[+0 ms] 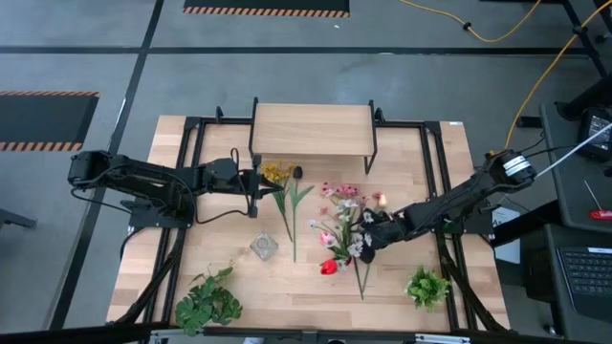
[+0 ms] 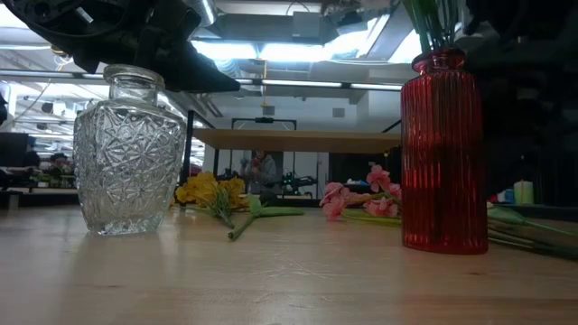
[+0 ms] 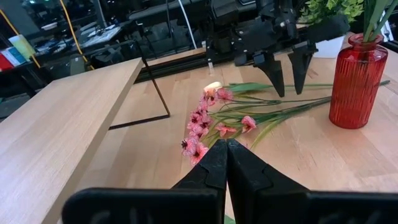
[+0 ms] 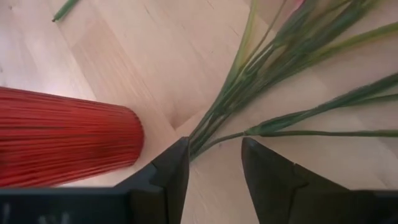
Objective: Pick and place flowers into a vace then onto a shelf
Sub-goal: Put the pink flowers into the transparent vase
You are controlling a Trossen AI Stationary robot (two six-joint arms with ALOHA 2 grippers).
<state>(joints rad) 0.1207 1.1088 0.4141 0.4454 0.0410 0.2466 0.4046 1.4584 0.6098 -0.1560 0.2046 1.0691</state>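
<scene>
Only the right gripper (image 4: 214,163) sits low: fingers parted, it hovers over the loose flowers (image 4: 273,68) beside the red vase (image 4: 62,137), apparently to pick one, while the left gripper (image 3: 226,163), pressed together and empty, waits near the shelf (image 3: 56,134).

The red vase (image 2: 440,149) hides some flower stems (image 2: 528,236); its own blossoms are apparently cropped off.

Two dark jointed arms, black tapered claw fingers (image 3: 219,163), silver-white band near right arm's base.
</scene>
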